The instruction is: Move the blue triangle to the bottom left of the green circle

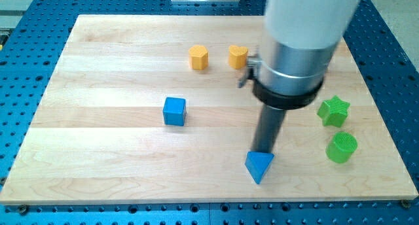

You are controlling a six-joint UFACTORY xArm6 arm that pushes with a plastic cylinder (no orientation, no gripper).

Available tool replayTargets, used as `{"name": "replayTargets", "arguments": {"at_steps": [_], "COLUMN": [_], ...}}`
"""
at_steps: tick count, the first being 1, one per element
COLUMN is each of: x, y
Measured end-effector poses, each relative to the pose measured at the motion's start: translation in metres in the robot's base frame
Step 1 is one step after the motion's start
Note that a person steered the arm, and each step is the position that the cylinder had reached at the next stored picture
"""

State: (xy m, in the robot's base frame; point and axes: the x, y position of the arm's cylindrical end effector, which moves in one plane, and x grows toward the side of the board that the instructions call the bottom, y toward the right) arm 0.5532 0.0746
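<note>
Blue triangle (260, 166) sits low on the wooden board (98, 153), a bit right of centre, near the view's bottom edge, one corner aimed down toward 6 o'clock. My tip (265, 150) is right at its top edge, at 12 o'clock of the triangle, looks touching or just about; exact contact hard to tell since the rod (268, 130) covers the spot. No jaws on this tool: plain straight dark rod, holding nothing, only its lower end against the block.

Green circle (342, 147), a short ribbed cylinder, lies at about 3 o'clock of the triangle, slightly higher, well apart from it. So the triangle is to the circle's left and a little lower, roughly 8 o'clock of it, with bare board between.

Green star (334, 111) is just beside the circle at 12 o'clock, close but apart. Blue cube (175, 111) is at 10 o'clock of the triangle, well apart, left of board centre.

Orange hexagon-like block (198, 57) and orange heart (238, 56) are up near the view's top, at 11 to 12 o'clock of the triangle, near each other, not touching. The heart is just left of the arm's body (301, 29), which is big, pale grey, with a dark collar, and blocks the board's upper right part.

Board rests on a blue perforated table (26, 68).
</note>
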Motion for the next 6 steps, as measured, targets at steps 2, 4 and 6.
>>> {"name": "replayTargets", "arguments": {"at_steps": [2, 4, 6], "x": [0.019, 0.032, 0.032], "y": [-0.041, -0.023, 0.014]}}
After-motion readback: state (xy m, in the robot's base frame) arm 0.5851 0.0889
